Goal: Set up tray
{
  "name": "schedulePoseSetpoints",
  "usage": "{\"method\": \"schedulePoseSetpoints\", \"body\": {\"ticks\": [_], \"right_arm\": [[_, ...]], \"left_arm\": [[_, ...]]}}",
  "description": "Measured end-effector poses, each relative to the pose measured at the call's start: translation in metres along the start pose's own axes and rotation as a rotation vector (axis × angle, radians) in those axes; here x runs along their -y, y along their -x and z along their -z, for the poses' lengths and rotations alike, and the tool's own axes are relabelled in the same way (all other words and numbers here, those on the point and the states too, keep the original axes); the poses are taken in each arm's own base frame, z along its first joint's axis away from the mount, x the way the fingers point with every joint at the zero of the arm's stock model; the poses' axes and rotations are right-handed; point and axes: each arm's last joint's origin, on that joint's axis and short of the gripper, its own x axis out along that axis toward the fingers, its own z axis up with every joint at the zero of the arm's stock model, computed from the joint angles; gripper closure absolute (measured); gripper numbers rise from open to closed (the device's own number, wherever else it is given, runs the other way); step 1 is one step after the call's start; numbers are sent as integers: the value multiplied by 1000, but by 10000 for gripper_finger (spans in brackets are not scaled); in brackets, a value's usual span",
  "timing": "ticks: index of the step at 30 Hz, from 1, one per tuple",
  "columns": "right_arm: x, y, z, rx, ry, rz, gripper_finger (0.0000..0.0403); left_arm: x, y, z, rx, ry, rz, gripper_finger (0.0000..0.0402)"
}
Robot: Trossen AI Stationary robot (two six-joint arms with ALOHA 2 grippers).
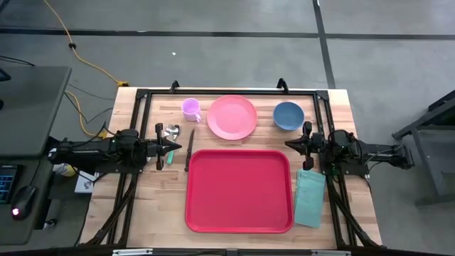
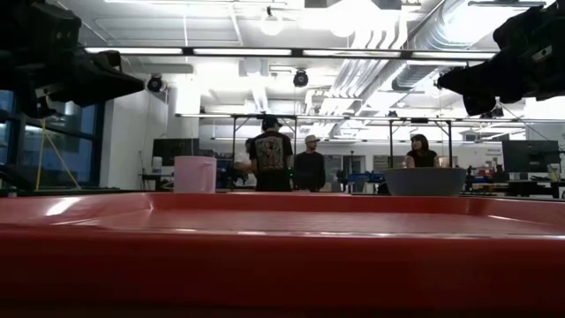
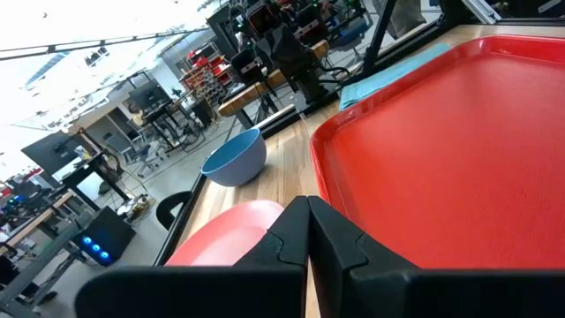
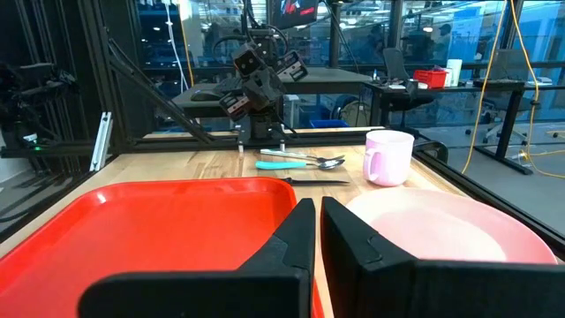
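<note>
Wooden tabletop (image 1: 163,206) carried a large red plastic rectangular tray (image 1: 239,190), centred, empty. I noted left gripper (image 1: 173,147) beside tray's left edge, right gripper (image 1: 290,144) at its right corner; both w/ fingers closed, holding nothing. Judged tray stiff, light, slick; I'd pinch the raised rim.

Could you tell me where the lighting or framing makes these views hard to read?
Low view: the tray rim fills the lower half, with glare patches, and ceiling lights leave both arms as silhouettes. Left wrist view: the upper corner is blown out white. High view: evenly lit.
</note>
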Motion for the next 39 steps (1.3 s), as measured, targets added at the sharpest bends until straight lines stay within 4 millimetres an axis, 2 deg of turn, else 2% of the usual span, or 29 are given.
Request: {"method": "schedulePoseSetpoints", "body": {"ticks": [14, 20, 32, 39], "right_arm": [[0, 0, 0, 0, 0, 0, 402], [0, 0, 0, 0, 0, 0, 402], [0, 0, 0, 0, 0, 0, 402], [0, 0, 0, 0, 0, -1, 402]], "left_arm": [[0, 0, 0, 5, 34, -3, 364], [0, 0, 0, 6, 246, -2, 364], [0, 0, -1, 9, 796, -1, 364], [0, 0, -1, 11, 859, -1, 364]]}}
